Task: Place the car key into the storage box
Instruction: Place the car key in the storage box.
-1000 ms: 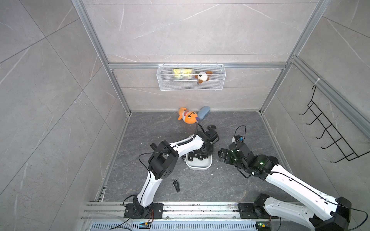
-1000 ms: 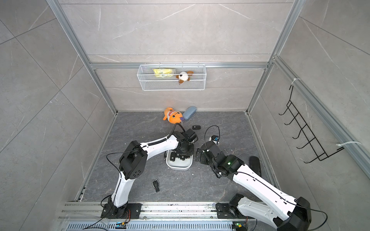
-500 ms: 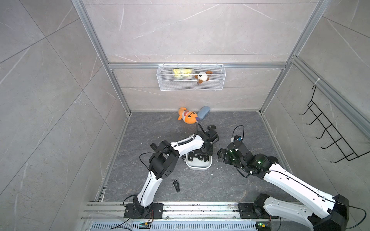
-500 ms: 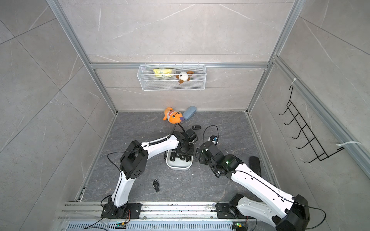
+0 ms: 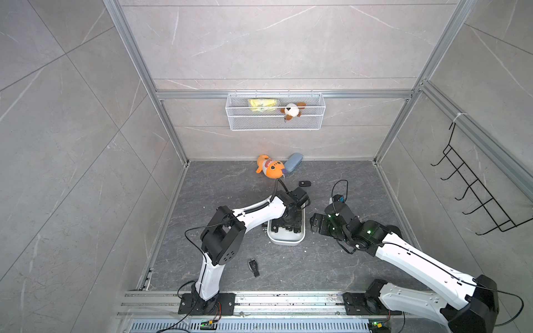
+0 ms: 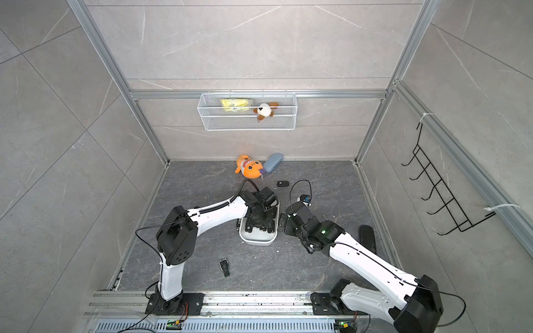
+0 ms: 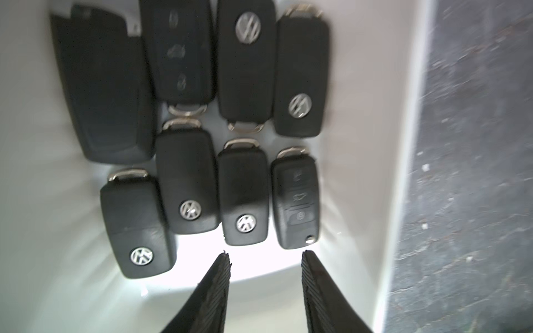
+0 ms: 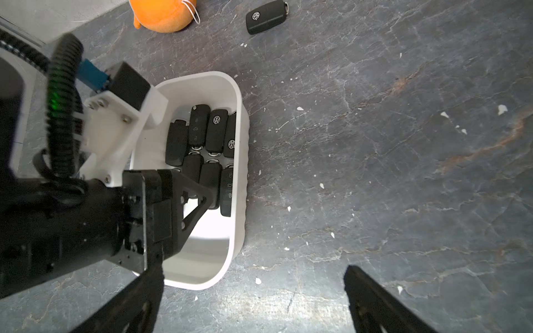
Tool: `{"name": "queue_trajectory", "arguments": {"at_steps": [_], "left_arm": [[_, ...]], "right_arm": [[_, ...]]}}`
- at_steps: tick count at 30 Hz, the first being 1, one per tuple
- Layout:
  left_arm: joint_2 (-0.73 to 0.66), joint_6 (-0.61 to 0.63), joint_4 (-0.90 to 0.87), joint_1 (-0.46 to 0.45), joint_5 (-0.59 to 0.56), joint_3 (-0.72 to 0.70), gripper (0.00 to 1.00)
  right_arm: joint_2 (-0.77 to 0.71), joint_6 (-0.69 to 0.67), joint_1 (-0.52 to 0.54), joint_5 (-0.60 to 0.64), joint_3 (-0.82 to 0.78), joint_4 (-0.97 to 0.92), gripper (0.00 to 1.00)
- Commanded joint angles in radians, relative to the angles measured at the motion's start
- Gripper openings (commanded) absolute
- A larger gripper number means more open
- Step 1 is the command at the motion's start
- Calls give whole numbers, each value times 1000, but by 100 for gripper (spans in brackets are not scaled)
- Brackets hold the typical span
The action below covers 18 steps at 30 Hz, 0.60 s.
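Observation:
The storage box (image 5: 285, 241) is a shallow white tub in the middle of the floor, also in the right wrist view (image 8: 239, 173). Several black car keys (image 7: 245, 199) lie in rows inside it. My left gripper (image 7: 265, 255) hangs over the box's near end, open, with nothing between its fingers. One loose car key (image 5: 305, 183) lies on the floor behind the box, also seen from the right wrist (image 8: 266, 17). Another car key (image 5: 253, 266) lies in front, near the left arm's base. My right gripper (image 8: 253, 271) stands wide open over bare floor just right of the box.
An orange plush toy (image 5: 269, 168) and a blue-grey case (image 5: 293, 162) lie by the back wall. A white wire basket (image 5: 274, 115) hangs on that wall and a black hook rack (image 5: 476, 196) on the right wall. A dark object (image 6: 367, 235) lies by the right wall.
The right gripper has edged slightly toward the box. The left gripper stays over the box, its fingers apart throughout.

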Motion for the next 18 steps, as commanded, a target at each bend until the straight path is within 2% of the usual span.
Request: {"name": "queue_trajectory", "arguments": {"at_steps": [1, 11, 18], "left_arm": [[-41, -30, 22, -9, 50, -29, 44], [-3, -18, 68, -10, 128, -52, 47], [22, -21, 81, -3, 109, -48, 47]], "right_arm": [[16, -1, -3, -6, 13, 13, 100], [15, 1, -4, 0, 9, 6, 100], [1, 0, -3, 10, 6, -7, 100]]}}
